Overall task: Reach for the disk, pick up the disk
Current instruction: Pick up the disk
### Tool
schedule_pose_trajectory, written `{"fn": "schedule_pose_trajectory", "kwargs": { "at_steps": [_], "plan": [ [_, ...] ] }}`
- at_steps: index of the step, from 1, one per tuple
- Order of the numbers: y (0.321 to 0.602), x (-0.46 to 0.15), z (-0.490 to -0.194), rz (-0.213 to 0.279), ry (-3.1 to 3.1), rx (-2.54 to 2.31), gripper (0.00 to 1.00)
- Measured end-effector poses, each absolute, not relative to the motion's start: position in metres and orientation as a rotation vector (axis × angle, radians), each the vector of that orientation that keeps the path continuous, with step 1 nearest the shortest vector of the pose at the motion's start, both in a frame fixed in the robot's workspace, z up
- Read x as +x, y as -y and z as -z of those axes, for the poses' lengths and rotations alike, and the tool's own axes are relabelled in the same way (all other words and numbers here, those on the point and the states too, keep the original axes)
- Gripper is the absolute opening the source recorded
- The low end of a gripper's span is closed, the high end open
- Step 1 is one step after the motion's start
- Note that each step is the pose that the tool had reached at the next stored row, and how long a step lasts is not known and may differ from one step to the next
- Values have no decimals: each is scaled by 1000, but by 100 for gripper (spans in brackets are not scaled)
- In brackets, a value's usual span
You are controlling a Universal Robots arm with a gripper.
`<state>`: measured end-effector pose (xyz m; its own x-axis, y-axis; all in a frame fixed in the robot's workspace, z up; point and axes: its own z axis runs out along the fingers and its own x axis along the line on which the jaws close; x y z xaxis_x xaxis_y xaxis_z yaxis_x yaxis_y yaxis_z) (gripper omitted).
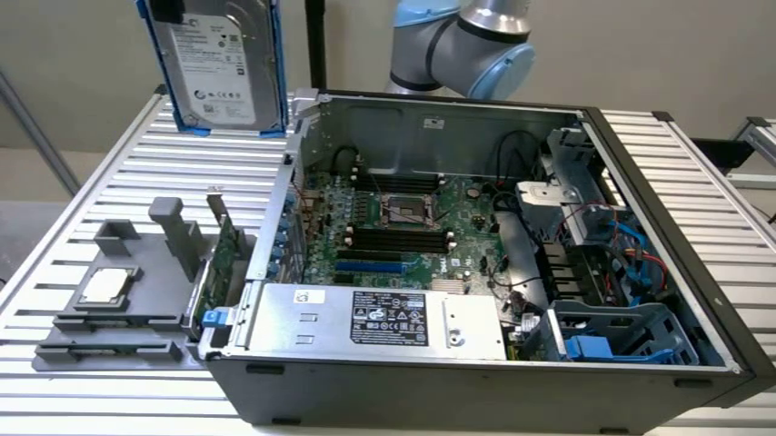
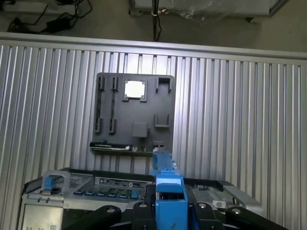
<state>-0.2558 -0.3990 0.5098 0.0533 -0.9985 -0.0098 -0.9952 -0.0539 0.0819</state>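
Nothing I can read: print on the disk [image 1: 216, 68] and on the power supply [image 1: 291, 318] label is too small

The arm [image 1: 467, 41] bends at a grey-and-blue joint above the table's [image 1: 109, 182] far edge. The gripper [image 2: 170, 213] points downward, its jaws clamped on the disk [image 2: 170, 191].

Disk [image 2: 168, 189] clamped in tool [image 2: 170, 212], chip [image 2: 135, 89] on grey tray [image 2: 144, 108]
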Motion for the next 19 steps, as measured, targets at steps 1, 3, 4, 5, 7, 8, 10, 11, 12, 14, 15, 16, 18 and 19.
{"fn": "schedule_pose_trajectory", "kwargs": {
  "at_steps": [1,3,4,5,7,8,10,11,12,14,15,16,18,19],
  "plan": [
    [402,-254,-510,98,2123,2241,33],
    [408,-250,-510,98,2124,2241,33],
    [411,-248,-510,98,2124,2241,33],
    [414,-246,-510,97,2123,2241,33],
    [418,-241,-509,96,2123,2240,33],
    [421,-239,-509,96,2123,2240,33],
    [425,-231,-509,96,2123,2240,33],
    [427,-227,-509,96,2123,2240,33],
    [428,-223,-509,96,2123,2240,33],
    [430,-214,-508,96,2123,2240,33],
    [430,-209,-508,96,2123,2240,33],
    [431,-205,-508,96,2123,2240,33],
    [431,-196,-508,96,2123,2240,33],
    [432,-191,-508,96,2123,2240,33]
  ]
}}
